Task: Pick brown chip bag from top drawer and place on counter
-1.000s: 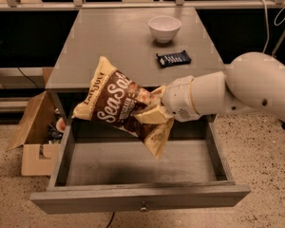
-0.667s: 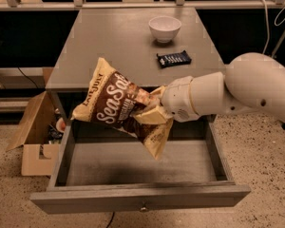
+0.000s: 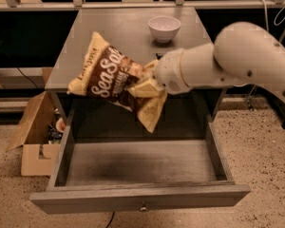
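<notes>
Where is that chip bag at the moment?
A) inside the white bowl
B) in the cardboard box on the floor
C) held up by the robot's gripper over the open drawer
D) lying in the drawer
C: the gripper clamps the brown chip bag in the air above the open top drawer.

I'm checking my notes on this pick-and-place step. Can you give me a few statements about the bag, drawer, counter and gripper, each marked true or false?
1. The brown chip bag lies on the drawer floor. False: the gripper holds it in the air, near the counter's front edge.
2. The top drawer is pulled open. True.
3. A white bowl stands on the counter. True.
4. The gripper is shut on the bowl. False: it is shut on the brown chip bag, apart from the bowl.
</notes>
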`<state>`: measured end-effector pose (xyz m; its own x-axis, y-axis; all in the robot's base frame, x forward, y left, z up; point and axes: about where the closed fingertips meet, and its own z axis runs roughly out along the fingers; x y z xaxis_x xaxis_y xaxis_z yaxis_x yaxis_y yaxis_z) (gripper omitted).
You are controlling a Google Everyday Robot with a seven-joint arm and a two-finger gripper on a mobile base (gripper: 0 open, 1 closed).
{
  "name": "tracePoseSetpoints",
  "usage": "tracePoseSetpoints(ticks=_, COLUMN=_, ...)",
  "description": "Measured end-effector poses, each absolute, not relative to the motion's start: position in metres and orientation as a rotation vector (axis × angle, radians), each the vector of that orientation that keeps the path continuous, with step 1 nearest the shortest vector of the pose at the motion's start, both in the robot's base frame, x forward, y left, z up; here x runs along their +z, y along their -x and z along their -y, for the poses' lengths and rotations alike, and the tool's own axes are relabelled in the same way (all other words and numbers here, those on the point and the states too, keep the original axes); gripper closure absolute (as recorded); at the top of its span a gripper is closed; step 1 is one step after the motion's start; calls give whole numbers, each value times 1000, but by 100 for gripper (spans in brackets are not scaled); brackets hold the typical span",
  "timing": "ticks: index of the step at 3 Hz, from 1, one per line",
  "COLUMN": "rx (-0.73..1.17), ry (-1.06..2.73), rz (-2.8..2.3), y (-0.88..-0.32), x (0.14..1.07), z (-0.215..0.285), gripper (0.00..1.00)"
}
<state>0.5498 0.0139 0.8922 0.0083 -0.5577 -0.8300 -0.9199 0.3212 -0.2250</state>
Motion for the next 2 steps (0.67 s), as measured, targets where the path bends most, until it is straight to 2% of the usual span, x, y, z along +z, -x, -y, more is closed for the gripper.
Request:
tracePoseSetpoints(ticks=1, rx=415, ry=1313, rz=-1687, y=-622, x=918, z=-38, gripper=100)
tracePoseSetpoints(ticks=2, rx=420, ry=1261, rz=-1719, y=-664, x=922, z=-63, gripper=100)
